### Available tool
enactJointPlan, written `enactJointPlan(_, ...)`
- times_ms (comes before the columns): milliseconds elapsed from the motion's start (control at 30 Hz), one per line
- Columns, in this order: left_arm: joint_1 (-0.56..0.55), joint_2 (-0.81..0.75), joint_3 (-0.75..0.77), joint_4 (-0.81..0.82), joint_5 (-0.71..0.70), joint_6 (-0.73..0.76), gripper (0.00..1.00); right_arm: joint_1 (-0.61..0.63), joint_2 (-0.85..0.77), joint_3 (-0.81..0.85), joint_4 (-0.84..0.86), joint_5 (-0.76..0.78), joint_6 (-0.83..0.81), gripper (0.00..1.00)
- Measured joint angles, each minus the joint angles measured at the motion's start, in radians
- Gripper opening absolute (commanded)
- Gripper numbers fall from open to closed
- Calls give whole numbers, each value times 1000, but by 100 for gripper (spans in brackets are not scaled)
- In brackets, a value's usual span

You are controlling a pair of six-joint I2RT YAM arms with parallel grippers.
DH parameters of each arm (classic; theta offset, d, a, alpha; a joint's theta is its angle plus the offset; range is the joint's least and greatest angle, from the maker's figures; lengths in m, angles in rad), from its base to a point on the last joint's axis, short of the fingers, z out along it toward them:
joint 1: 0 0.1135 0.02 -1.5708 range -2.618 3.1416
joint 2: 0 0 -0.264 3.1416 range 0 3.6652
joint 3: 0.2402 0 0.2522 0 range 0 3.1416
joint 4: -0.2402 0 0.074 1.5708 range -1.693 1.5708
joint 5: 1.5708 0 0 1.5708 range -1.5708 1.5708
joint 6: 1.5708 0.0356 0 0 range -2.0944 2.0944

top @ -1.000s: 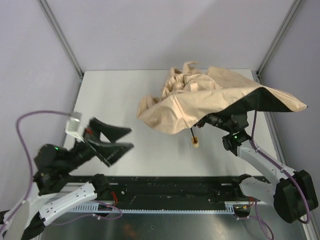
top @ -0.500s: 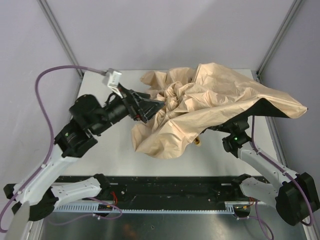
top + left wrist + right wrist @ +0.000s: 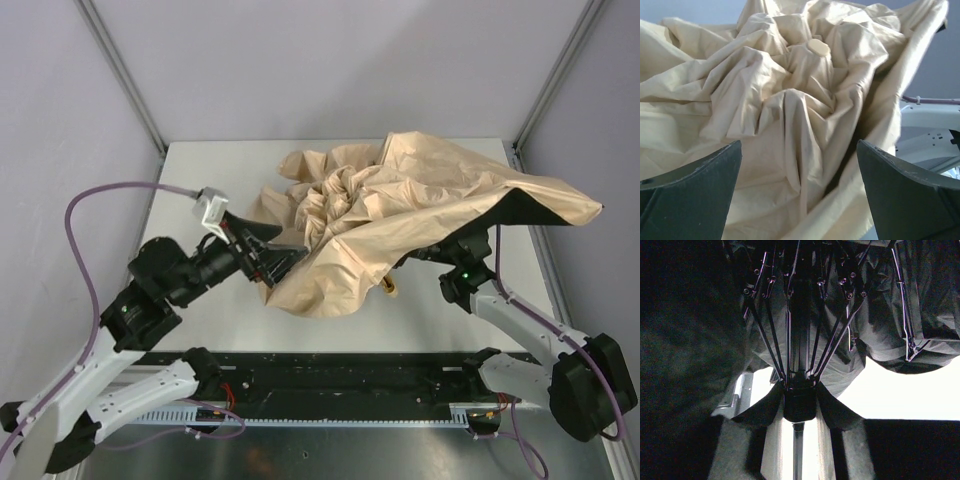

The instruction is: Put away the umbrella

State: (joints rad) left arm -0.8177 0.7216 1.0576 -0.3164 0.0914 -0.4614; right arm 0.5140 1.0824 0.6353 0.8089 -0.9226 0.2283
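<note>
Top external view: the half-collapsed umbrella of shiny tan-beige fabric (image 3: 400, 210) sprawls over the far right of the white table (image 3: 200, 190). Beneath it the right gripper (image 3: 800, 390) clamps its black runner (image 3: 800, 409). The left gripper (image 3: 272, 258), jaws spread wide, faces the crumpled canopy. It should gather the folds inward evenly and avoid the ribs. No writing is legible.

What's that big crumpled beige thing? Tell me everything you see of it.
It is a compact umbrella, half collapsed: shiny tan fabric crumpled in folds around a round top cap, dark underneath, with thin black ribs and shaft. It sits tilted over the right side of the table, small tan handle lowest. The right gripper clamps its black hub; the open left gripper faces the folds.
</note>
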Motion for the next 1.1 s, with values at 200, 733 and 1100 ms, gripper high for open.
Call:
enactJointPlan(200, 0, -54, -77, 85, 37, -7, 100, 22, 18, 0, 5, 0, 40, 0)
enactJointPlan(733, 1, 165, -31, 344, 222, -89, 99, 91, 5, 0, -16, 2, 23, 0)
enactJointPlan(1100, 9, 285, 9, 422, 232, -128, 37, 163, -54, -1, -161, 145, -51, 0)
